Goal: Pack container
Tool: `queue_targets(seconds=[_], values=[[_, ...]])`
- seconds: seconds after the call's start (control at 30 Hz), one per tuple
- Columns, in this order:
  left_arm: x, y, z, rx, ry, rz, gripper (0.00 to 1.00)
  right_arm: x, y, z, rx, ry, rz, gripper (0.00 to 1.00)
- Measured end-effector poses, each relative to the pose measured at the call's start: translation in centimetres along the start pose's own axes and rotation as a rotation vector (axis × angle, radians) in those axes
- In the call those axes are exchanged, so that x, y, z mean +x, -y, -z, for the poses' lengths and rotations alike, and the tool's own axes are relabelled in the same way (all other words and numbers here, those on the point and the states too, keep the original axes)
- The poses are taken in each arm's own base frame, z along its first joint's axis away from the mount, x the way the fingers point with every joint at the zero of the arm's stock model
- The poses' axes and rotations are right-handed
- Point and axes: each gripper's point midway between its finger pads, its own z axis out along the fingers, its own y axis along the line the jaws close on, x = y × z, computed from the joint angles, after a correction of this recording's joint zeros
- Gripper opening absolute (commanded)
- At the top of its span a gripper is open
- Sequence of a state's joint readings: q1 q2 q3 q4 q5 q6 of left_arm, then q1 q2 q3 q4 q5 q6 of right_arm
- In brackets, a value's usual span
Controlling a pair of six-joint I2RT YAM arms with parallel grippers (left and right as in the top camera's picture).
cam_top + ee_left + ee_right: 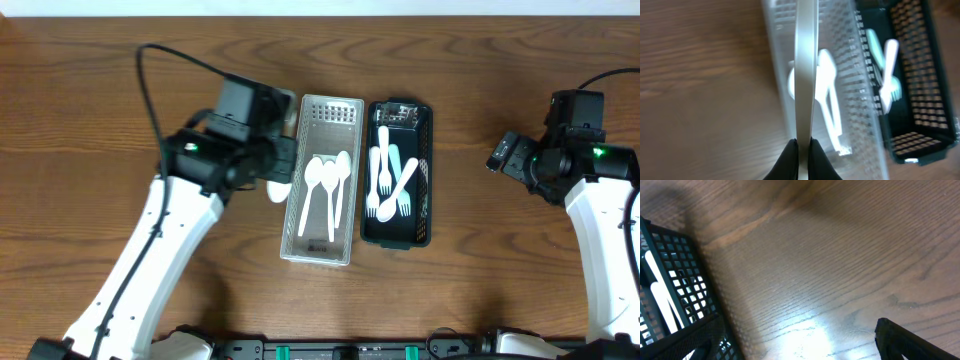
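Three spoons [327, 185] lay in the white bin [320, 256]; your left end effector [804, 146] gripped a fourth spoon [805, 75] just outside its wall. Your next move likely called for carrying it over the bin, then releasing.

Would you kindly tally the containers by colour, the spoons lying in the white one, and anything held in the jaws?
White container: 1
Black container: 1
Spoons lying in the white container: 3
Held white utensil: 1
Total: 6
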State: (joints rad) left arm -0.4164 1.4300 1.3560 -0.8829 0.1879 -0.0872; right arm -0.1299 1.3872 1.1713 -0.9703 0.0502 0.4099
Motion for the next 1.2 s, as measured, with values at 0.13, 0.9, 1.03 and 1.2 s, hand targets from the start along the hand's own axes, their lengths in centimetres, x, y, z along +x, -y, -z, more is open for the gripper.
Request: queue_targets(seconds=[0.13,0.9,1.03,1.2], values=[[1.0,2.7,-3.2,0.031,-0.071,-0.025,0.21,0.0,0.0,0.0,0.000,0.000,0.000,0.99],[-0.4,-5.2,3.6,-0.100,0.075,0.215,0.72,-3.3,-3.6,-1.4,-0.162,0.141,-0.004,0.01],[0.1,-6.5,6.8,-0.126,0.132,0.259,0.73,-2.6,-5.0,-4.7,-0.219,0.091,-0.005,0.01],[1.6,-6.8,8.2,-0.140,0.119,0.282,0.74,-0.2,-6.8,-9.3,-0.274,-0.046,0.005,0.01]])
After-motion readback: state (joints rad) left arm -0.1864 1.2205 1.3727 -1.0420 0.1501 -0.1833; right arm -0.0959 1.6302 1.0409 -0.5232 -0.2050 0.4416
